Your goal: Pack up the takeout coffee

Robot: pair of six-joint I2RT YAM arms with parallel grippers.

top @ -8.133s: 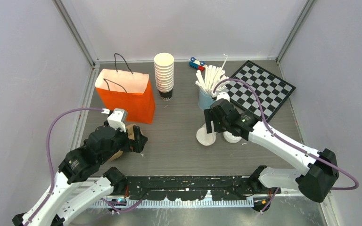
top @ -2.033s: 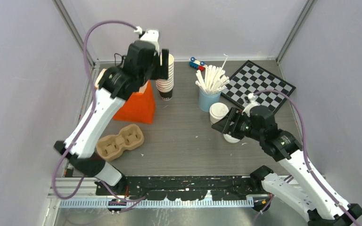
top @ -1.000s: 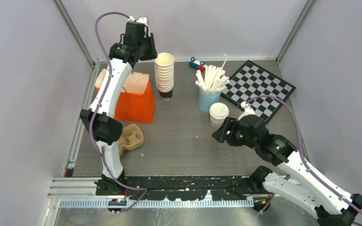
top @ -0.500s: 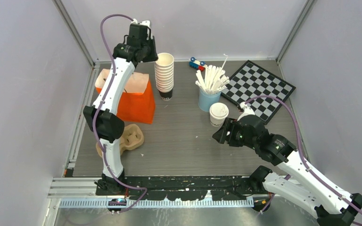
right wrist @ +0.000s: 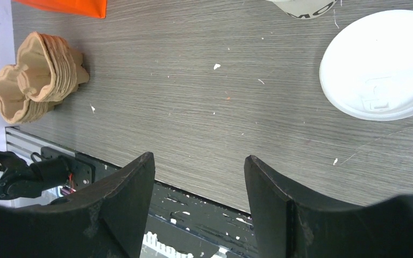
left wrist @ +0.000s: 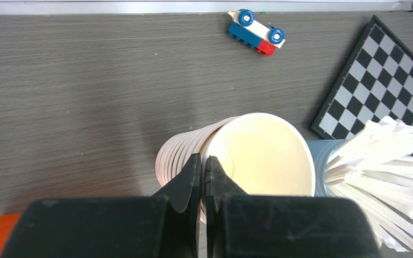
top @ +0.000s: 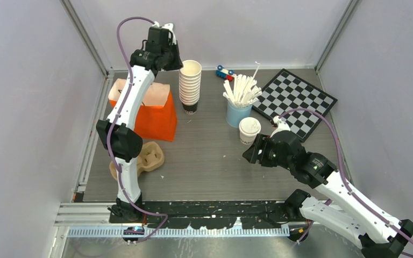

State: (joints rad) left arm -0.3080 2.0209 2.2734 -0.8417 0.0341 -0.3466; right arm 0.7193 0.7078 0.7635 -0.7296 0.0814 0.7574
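Left gripper (left wrist: 203, 164), upper middle of the top view, has its fingers pressed together at the rim of the stack of cream cups (left wrist: 258, 156); whether the rim is nipped between them is hard to make out. Right gripper (right wrist: 199, 166) stands wide over bare counter (right wrist: 193, 80), holding nothing. One lidded coffee cup (top: 249, 130) stands centre-right beside the blue cup of sticks (top: 236, 114). A loose white lid lies flat on the counter, upper right of the right wrist view, and the arm hides it from above

Cup: white paper, white sip lid on, upright, ctr-right of top view. Loose lid (right wrist: 379, 64): white, upper right, right wrist view.
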